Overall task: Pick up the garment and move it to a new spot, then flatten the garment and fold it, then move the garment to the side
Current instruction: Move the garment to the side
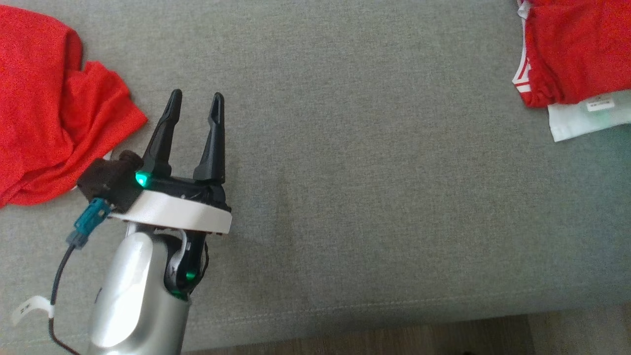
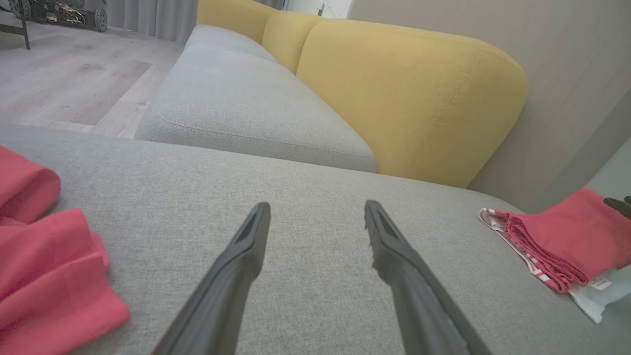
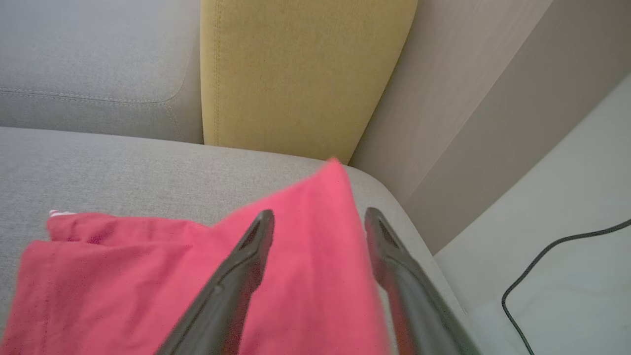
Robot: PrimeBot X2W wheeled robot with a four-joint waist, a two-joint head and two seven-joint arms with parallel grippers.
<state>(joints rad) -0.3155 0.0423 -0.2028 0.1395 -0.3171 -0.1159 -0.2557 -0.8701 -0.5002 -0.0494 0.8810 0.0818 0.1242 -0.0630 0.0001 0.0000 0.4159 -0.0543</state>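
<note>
Red garment (image 1: 572,49): folded into a compact stack at the upper right of the head view, with white striped trim and a white tag (image 1: 599,103) at its lower edge. It sits near the sofa's corner, likely to leave the middle free.
Grey sofa seat (image 1: 369,172): bare cloth across the centre of the frame; it carries everything here.
Right end effector (image 3: 319,213): fingers spread apart over the garment in the right wrist view, a blurred red flap between them. Nothing looks pinched — a release, I judge.
Left end effector (image 1: 196,96): wide and holding nothing, hovering over bare seat at lower left, well apart from the garment so it cannot disturb the fold.
Second red cloth (image 1: 44,113): crumpled heap at the left edge, just beside the left arm's wrist.
Task stage: probably the last step — the move aside.
</note>
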